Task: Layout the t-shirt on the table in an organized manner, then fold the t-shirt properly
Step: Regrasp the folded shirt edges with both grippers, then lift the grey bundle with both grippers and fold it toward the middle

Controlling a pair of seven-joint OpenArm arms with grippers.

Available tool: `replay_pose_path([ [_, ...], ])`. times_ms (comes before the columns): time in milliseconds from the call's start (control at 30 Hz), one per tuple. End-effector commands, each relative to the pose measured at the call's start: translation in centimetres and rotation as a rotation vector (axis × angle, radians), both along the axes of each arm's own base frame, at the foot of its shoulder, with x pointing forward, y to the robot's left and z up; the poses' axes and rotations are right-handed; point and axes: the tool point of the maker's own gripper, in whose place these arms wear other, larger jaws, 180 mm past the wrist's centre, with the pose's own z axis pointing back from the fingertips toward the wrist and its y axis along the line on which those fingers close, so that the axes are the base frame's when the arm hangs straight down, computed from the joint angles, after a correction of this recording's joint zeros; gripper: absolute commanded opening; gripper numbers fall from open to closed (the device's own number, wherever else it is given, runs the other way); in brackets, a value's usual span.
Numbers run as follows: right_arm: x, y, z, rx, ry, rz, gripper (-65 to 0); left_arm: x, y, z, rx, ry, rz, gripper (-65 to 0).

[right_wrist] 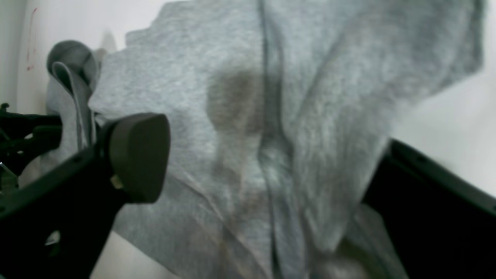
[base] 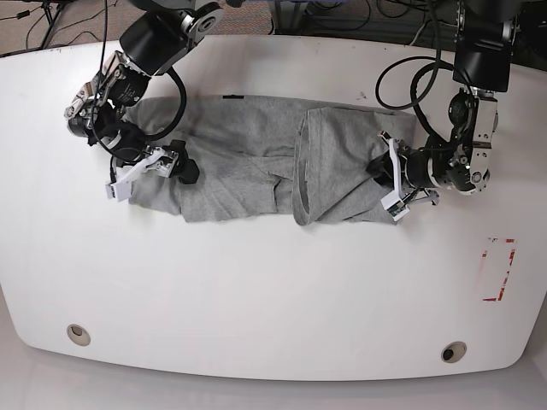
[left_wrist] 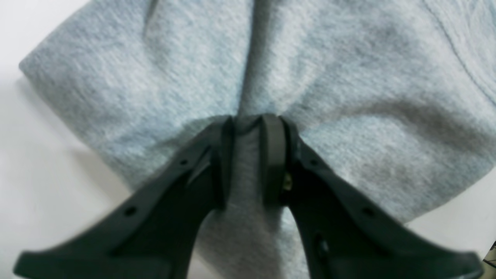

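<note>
White table (base: 256,299) carries the t-shirt (base: 248,175) stretched left-to-right across the upper middle; left gripper (base: 389,181) pinches its right edge, right gripper (base: 158,166) gapes wide over its left.

I can read no text, label, brand or number in any view. The t-shirt (base: 256,171) shows me only plain grey fabric, no lettering. The one sign I see is a red-outlined rectangle (base: 497,269) marked on the table (base: 273,290), at about four o'clock, with nothing legible in it.
</note>
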Motion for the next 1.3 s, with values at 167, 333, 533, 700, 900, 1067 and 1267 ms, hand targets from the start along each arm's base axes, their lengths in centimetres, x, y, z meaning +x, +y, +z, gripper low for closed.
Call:
replay_pose_path([
  [167, -0.7, 0.1, -0.8, -0.033, 0.031, 0.019, -22.0, -1.0, 2.9, -1.4, 0.159, 0.059, 0.003, -54.0],
  [333, -0.5, -1.0, -0.5, -0.057, 0.013, 0.004, -54.9, -1.0, 2.9, -1.5, 0.159, 0.059, 0.003, -54.0],
  [533, -0.3, -2.3, -0.2, -0.102, -0.012, 0.008, -63.6, -1.3, 0.9, -1.9, 0.149, 0.063, -0.035, -54.0],
  [700, -0.1, -3.1, 1.1, -0.171, -0.049, 0.039, -64.4, -1.6, -0.6, -2.2, 0.18, 0.051, -0.09, -54.0],
  [900, -0.6, -3.3, 3.8, -0.275, -0.114, 0.071, -64.7, -1.8, -2.8, -2.9, 0.191, 0.051, -0.124, -54.0],
  [1067, -0.4, -2.0, 5.7, -0.341, -0.151, 0.146, -64.7, -2.0, -5.1, -3.5, 0.201, 0.049, -0.145, -54.0],
  [1267, 0.0, -0.7, 8.1, -0.411, -0.194, 0.215, -64.7, -2.8, -7.8, -5.1, 0.228, 0.083, -0.171, -54.0],
])
